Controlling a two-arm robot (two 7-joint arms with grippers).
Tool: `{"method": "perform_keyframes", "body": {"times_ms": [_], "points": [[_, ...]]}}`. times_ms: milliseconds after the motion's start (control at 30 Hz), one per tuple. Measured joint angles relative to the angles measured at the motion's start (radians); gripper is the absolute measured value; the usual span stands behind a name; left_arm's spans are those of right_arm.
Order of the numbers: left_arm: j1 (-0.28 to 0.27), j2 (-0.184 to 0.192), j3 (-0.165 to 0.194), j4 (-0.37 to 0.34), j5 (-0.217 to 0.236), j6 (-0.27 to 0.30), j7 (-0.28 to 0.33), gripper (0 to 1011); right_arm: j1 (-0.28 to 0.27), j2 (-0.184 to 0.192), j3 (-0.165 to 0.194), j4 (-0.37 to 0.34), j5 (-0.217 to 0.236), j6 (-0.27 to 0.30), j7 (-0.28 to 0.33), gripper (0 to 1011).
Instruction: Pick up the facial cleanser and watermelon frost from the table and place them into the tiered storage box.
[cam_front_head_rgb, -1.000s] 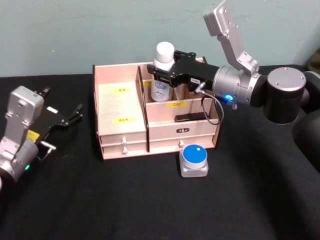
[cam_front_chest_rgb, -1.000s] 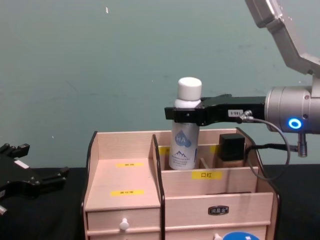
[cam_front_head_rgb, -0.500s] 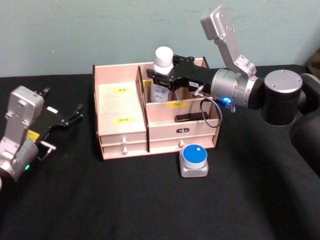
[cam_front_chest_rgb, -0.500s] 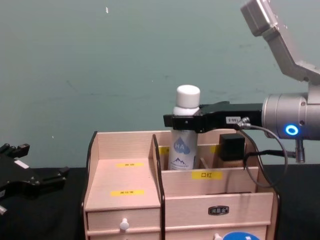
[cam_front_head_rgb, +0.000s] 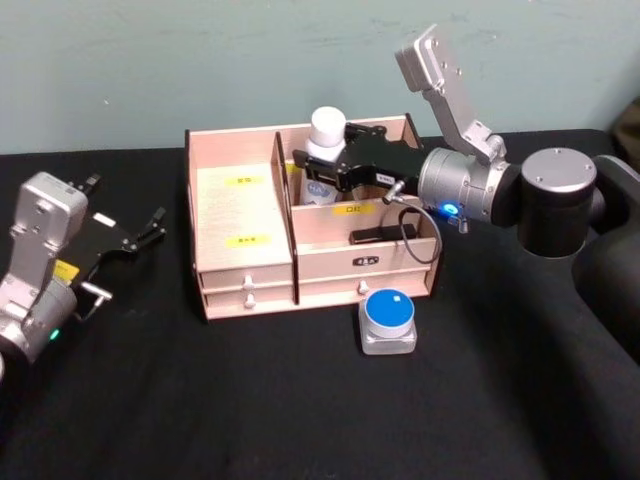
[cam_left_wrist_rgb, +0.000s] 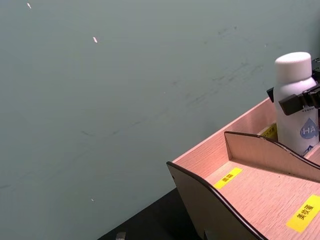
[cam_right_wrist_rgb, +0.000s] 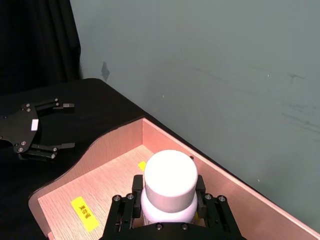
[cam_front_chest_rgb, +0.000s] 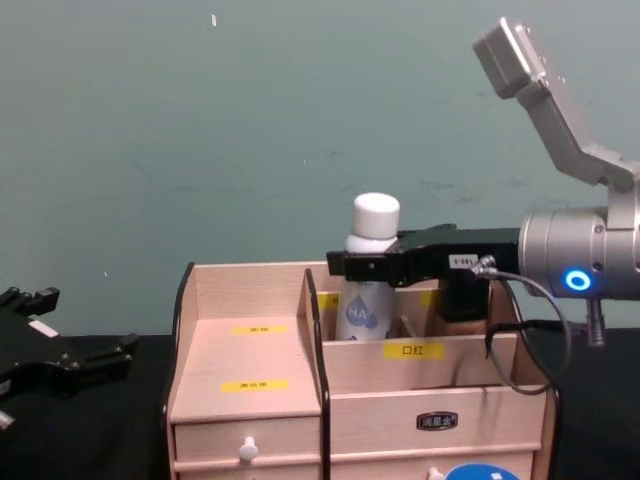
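The facial cleanser (cam_front_head_rgb: 326, 130), a white-capped bottle with a blue logo, stands upright with its lower part inside a back compartment of the tiered storage box (cam_front_head_rgb: 240, 215). My right gripper (cam_front_head_rgb: 325, 172) is shut on the bottle's neck just under the cap. The same bottle (cam_front_chest_rgb: 375, 215) and right gripper (cam_front_chest_rgb: 366, 266) show from the side over the box (cam_front_chest_rgb: 250, 350). The cap (cam_right_wrist_rgb: 170, 175) sits above the box floor (cam_right_wrist_rgb: 100, 185). The watermelon frost (cam_front_head_rgb: 388, 318), a small grey case with a round blue lid, lies on the table before the box. My left gripper (cam_front_head_rgb: 155, 225) rests open at the left.
A black flat item (cam_front_head_rgb: 380, 236) lies in the box's front right compartment. Black cloth covers the table (cam_front_head_rgb: 250, 400), with a green wall behind. The box's left stepped section (cam_left_wrist_rgb: 250, 175) holds yellow labels. The left gripper (cam_right_wrist_rgb: 70, 125) lies on the cloth left of the box.
My right gripper has lowered the facial cleanser, so the bottle sits deeper in the back compartment. The left arm has not moved.
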Motion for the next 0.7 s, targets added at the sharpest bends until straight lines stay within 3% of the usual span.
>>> {"method": "perform_keyframes", "body": {"times_ms": [700], "points": [[0.0, 0.0, 0.0, 0.0, 0.0, 0.0, 0.0, 1010, 0.009, -0.011, -0.005, 0.032, -0.015, -0.008, 0.005, 593]]}}
